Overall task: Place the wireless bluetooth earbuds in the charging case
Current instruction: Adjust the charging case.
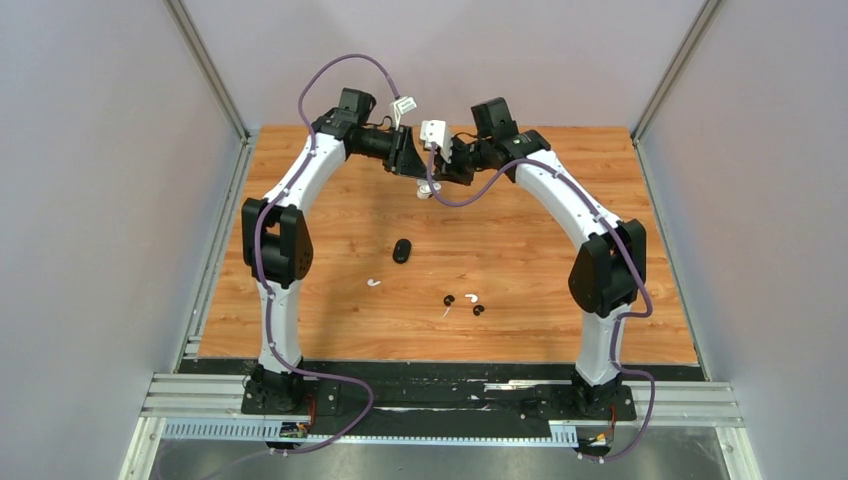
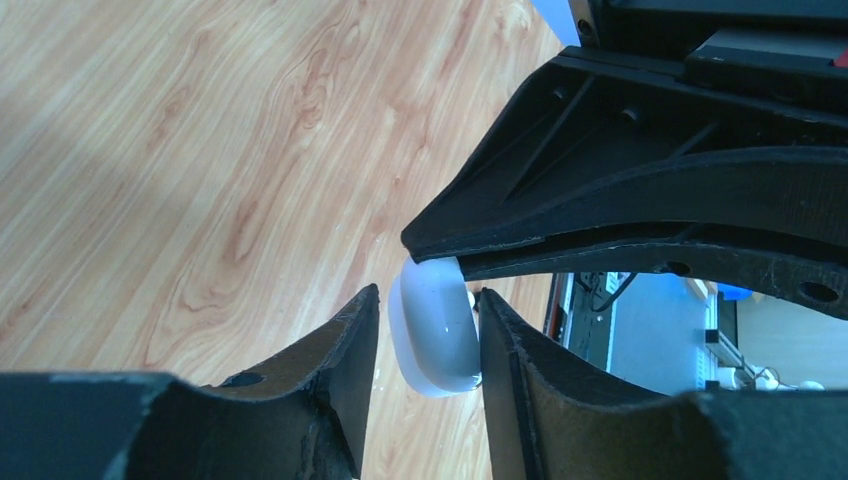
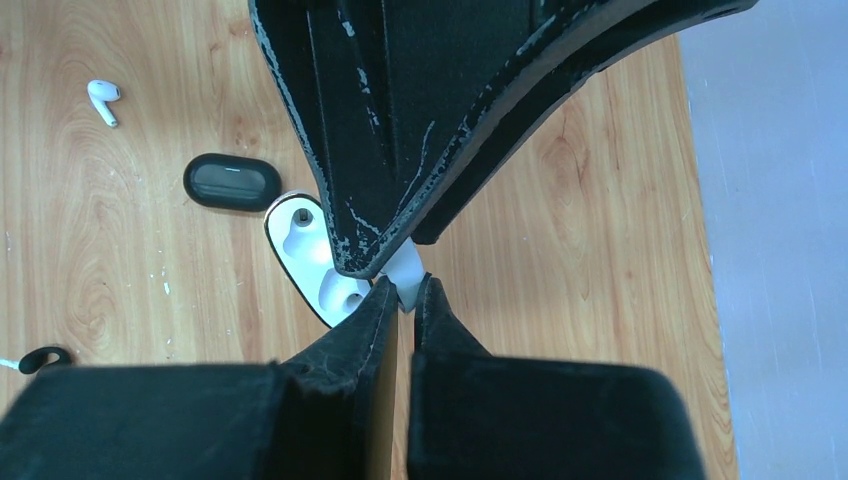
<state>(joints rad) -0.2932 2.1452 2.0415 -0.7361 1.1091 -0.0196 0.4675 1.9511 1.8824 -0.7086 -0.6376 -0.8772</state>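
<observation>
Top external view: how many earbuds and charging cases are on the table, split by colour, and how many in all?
White earbuds: 2
Black earbuds: 2
White charging case: 0
Black charging case: 1
Total: 5

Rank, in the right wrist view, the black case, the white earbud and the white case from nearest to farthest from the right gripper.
1. The white case, open, right at the right gripper.
2. The black case, just left of the white one.
3. The white earbud, far at the upper left.
</observation>
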